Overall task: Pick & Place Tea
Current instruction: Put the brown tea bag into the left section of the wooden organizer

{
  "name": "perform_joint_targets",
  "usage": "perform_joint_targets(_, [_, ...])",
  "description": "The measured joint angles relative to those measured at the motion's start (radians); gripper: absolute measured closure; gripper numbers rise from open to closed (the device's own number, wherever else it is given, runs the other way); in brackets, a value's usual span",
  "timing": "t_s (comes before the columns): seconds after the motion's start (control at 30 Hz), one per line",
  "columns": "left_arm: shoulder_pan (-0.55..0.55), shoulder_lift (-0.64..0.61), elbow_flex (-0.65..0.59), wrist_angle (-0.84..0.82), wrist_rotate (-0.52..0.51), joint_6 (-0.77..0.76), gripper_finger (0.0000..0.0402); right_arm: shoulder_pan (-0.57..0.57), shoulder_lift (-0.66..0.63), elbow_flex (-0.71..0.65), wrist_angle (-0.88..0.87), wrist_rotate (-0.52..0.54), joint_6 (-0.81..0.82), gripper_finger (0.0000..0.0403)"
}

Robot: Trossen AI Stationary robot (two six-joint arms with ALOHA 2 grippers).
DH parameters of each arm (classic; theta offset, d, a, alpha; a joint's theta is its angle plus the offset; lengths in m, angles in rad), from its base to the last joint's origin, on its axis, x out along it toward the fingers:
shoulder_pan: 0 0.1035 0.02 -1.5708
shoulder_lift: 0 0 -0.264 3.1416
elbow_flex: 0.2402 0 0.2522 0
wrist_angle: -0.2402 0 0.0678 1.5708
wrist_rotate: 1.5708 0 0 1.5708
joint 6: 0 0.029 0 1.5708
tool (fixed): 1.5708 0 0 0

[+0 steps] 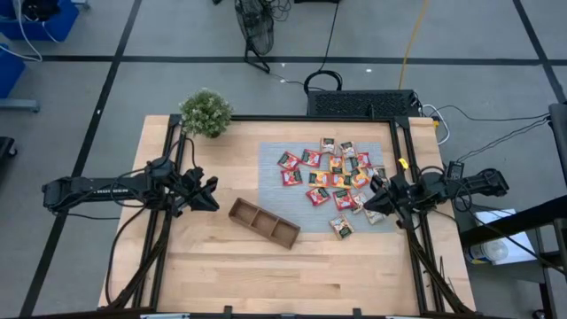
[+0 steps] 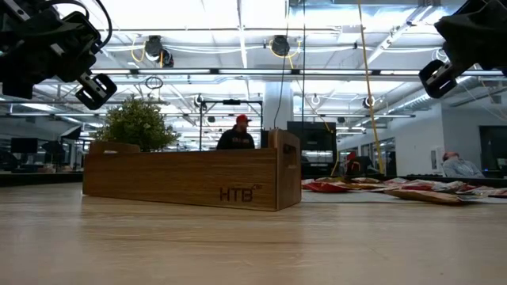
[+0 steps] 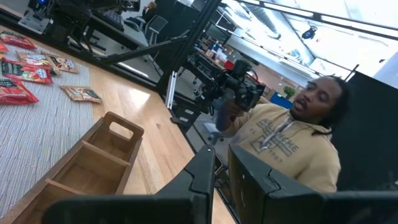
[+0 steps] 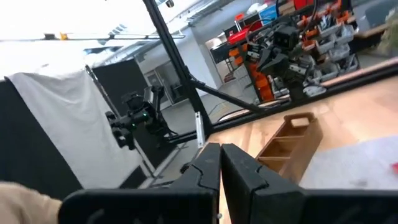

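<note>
Nothing is placed yet: the wooden tray [image 1: 264,222] looks empty, all tea sachets [image 1: 331,177] lie on the grey mat [image 1: 270,159], and the left gripper [image 1: 207,193] and right gripper [image 1: 370,200] hover with jaws narrow, holding nothing.

We see a brown three-compartment wooden tray [image 1: 264,222] lying at an angle on the light wood table [image 1: 213,266], its compartments bare, "HTB" marked on its side in the low view; a grey woven mat [image 1: 270,159] beside it; a small potted plant [image 1: 205,112] at the table's far left corner; a person in a tan hoodie [image 3: 292,137] beyond the table edge.
</note>
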Motion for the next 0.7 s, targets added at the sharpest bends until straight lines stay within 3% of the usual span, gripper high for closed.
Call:
perform_joint_targets(0.2, [0.0,0.0,0.0,0.0,0.0,0.0,0.0353,0.0,0.017,0.011,0.022,0.187,-0.188,0.0398])
perform_joint_targets(0.33, [0.0,0.0,0.0,0.0,0.0,0.0,0.0353,0.007,0.132,0.065,0.011,0.2,-0.23,0.0376])
perform_joint_targets(0.57, [0.0,0.0,0.0,0.0,0.0,0.0,0.0353,0.176,0.622,0.216,0.204,0.198,-0.338,0.0239])
perform_joint_targets(0.7, [0.0,0.0,0.0,0.0,0.0,0.0,0.0353,0.299,0.937,0.419,0.103,0.221,-0.389,0.0178])
